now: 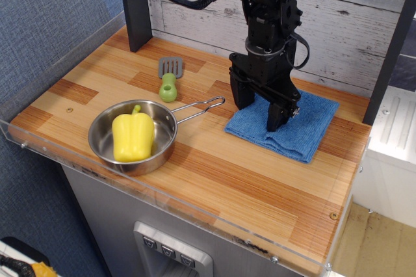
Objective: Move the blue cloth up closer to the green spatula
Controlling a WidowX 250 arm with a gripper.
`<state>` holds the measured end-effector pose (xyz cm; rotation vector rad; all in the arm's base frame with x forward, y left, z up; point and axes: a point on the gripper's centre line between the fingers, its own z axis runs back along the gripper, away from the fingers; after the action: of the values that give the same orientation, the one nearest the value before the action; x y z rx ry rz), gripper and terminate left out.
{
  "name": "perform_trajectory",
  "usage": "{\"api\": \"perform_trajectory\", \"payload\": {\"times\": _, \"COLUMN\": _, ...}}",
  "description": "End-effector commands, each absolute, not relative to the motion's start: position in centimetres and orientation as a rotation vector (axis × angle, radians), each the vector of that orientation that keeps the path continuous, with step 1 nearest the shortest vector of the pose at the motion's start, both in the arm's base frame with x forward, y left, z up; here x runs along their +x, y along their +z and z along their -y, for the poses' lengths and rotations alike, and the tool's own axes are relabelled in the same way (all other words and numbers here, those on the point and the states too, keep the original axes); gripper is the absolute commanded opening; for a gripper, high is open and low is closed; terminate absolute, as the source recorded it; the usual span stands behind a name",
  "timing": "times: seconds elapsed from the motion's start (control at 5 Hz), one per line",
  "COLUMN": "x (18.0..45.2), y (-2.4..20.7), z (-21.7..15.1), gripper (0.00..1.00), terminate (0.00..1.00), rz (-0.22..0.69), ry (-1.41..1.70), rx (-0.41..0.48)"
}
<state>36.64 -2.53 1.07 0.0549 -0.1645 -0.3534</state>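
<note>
The blue cloth (294,129) lies on the right part of the wooden counter, with a fold along its front edge. My gripper (259,110) points down onto the cloth's left half. Its two black fingers (277,116) press into the cloth and stand apart. The green spatula (169,79) lies flat to the left of the cloth at the counter's middle back, with its grey slotted head pointing away. A stretch of bare wood separates it from the cloth.
A steel pan (104,150) holding a yellow pepper (132,135) stands front left, its wire handle (198,108) reaching toward the cloth's left edge. A dark post (135,4) stands back left. A clear rim (195,209) runs along the front edge.
</note>
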Motion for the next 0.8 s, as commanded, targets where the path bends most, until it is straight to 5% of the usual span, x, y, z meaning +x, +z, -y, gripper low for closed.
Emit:
{"api": "perform_trajectory", "payload": {"times": 0.0, "x": 38.3, "y": 1.2, "z": 1.9, "gripper": 1.0, "terminate": 0.0, "rz": 0.182, "ry": -0.342, "rx": 0.056}}
{"api": "perform_trajectory", "payload": {"times": 0.2, "x": 38.4, "y": 1.9, "z": 1.9, "gripper": 1.0, "terminate": 0.0, "rz": 0.184, "ry": -0.34, "rx": 0.052}}
{"api": "perform_trajectory", "payload": {"times": 0.6, "x": 37.7, "y": 7.4, "z": 2.3, "gripper": 1.0, "terminate": 0.0, "rz": 0.196, "ry": -0.343, "rx": 0.039}}
